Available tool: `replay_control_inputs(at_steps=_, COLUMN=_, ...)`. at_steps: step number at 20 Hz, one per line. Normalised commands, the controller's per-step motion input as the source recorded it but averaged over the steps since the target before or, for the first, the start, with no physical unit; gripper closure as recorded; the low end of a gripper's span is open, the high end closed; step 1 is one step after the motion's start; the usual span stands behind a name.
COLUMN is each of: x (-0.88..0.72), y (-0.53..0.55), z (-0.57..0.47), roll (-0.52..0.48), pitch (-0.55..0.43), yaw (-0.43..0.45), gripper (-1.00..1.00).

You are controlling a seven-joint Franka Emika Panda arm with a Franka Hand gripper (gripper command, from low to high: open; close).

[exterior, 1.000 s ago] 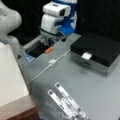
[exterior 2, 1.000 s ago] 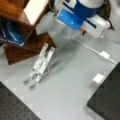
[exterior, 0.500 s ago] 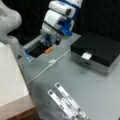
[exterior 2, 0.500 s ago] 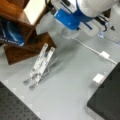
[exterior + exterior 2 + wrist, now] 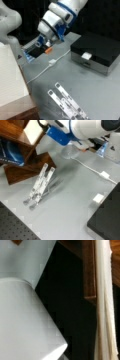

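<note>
Both front views show the gripper (image 5: 47, 43) at the desk's (image 5: 100, 92) far edge, high above the surface. We see a small orange block (image 5: 48, 50) on the desk; the fingers are open. A white cable (image 5: 48, 67) runs across the desk. A clear stand (image 5: 40, 185) and a black box (image 5: 97, 51) sit well apart.
</note>
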Motion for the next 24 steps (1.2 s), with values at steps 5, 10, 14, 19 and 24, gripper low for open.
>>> replay_control_inputs(at_steps=5, x=0.03, y=-0.3, z=0.23, roll=-0.305, pitch=0.29, yaw=-0.163, gripper=-1.0)
replay_control_inputs(at_steps=10, x=0.17, y=-0.07, z=0.12, roll=-0.292, pitch=0.251, yaw=-0.168, gripper=-1.0)
replay_control_inputs(at_steps=14, x=0.27, y=0.04, z=0.04, roll=-0.35, pitch=0.293, yaw=-0.2, gripper=-1.0)
replay_control_inputs(at_steps=19, x=0.37, y=0.14, z=-0.08, roll=-0.413, pitch=0.277, yaw=-0.198, gripper=-1.0)
replay_control_inputs(at_steps=24, x=0.33, y=0.0, z=-0.14, roll=-0.295, pitch=0.119, yaw=-0.201, gripper=-1.0)
